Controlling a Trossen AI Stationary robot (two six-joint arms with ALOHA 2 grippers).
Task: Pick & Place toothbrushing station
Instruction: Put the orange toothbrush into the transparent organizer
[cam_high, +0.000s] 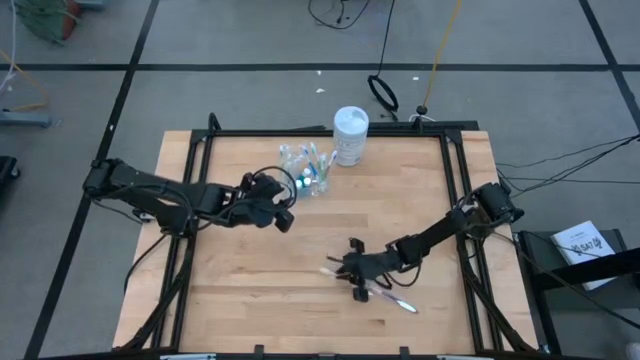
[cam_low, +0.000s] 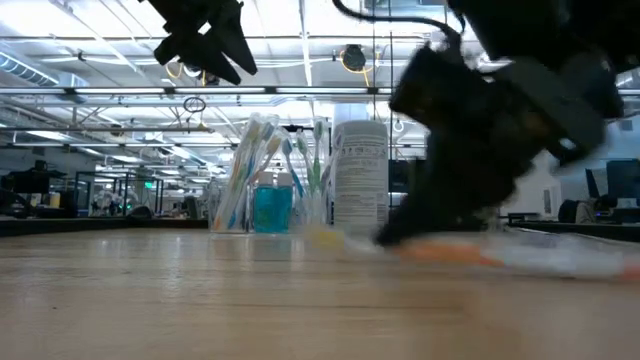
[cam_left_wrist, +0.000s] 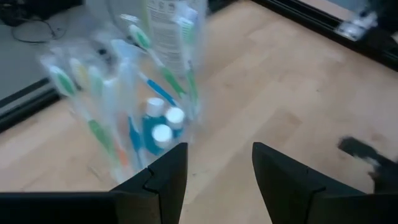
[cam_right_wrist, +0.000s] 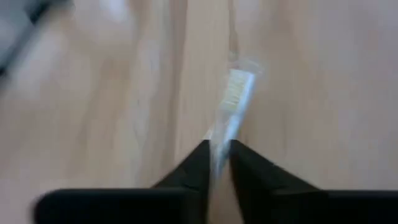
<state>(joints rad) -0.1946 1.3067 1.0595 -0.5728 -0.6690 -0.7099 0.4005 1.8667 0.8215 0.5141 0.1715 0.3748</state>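
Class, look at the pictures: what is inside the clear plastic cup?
The clear cup holds upright pastel toothbrushes and teal mouthwash bottles with white caps. The cup's bottom is covered by its contents, so anything beneath them cannot be seen.

High camera is looking down at a slant; low one is sitting level on the tabletop (cam_high: 300, 260); both are sharing the cup (cam_high: 305, 170).

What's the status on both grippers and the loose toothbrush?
Right gripper shut on thin white-handled toothbrush, low on wooden table. Left gripper open, beside clear plastic cup. Nothing blocking.
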